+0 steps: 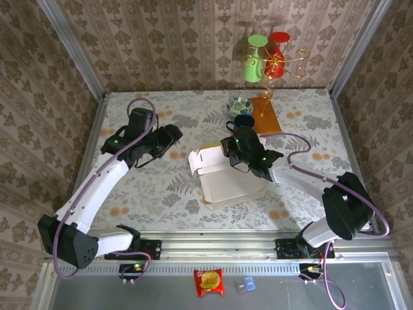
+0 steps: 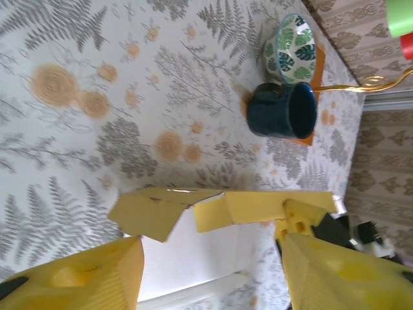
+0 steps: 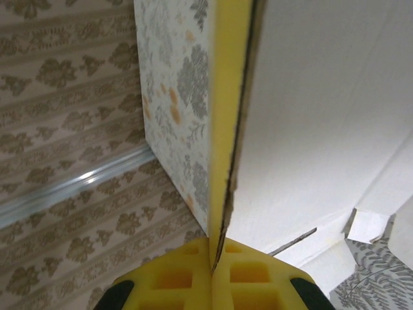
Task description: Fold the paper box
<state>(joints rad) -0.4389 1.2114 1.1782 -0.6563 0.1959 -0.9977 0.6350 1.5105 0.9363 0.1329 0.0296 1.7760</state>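
The paper box (image 1: 222,183) lies opened out on the tabletop (image 1: 148,187) in front of the right arm. It is thin cardboard, yellow outside and whitish inside, with a flat rectangular base, creased walls and cut flaps. The right gripper (image 3: 211,258) has its jaws pressed together on the edge of one raised wall of the box, the thin sheet pinched between its yellow moulded pads (image 3: 171,279). Left of the box, the left gripper (image 2: 213,278) is apart from it, jaws roughly half open and holding nothing. A bent yellow flap rises just beyond its blocky yellow fingers (image 2: 97,278). The tabletop wears a pale cloth printed with grey ferns and orange blossoms. Farther back, a dark blue glossy mug (image 2: 284,110) stands on the near corner of an orange-brown wooden board (image 1: 268,117). Next to the mug sits a round bowl (image 2: 293,48) patterned with green leaves. Behind them a curly gold wire stand (image 1: 274,64) carries a green cup (image 1: 255,61) and a red cup (image 1: 277,55)
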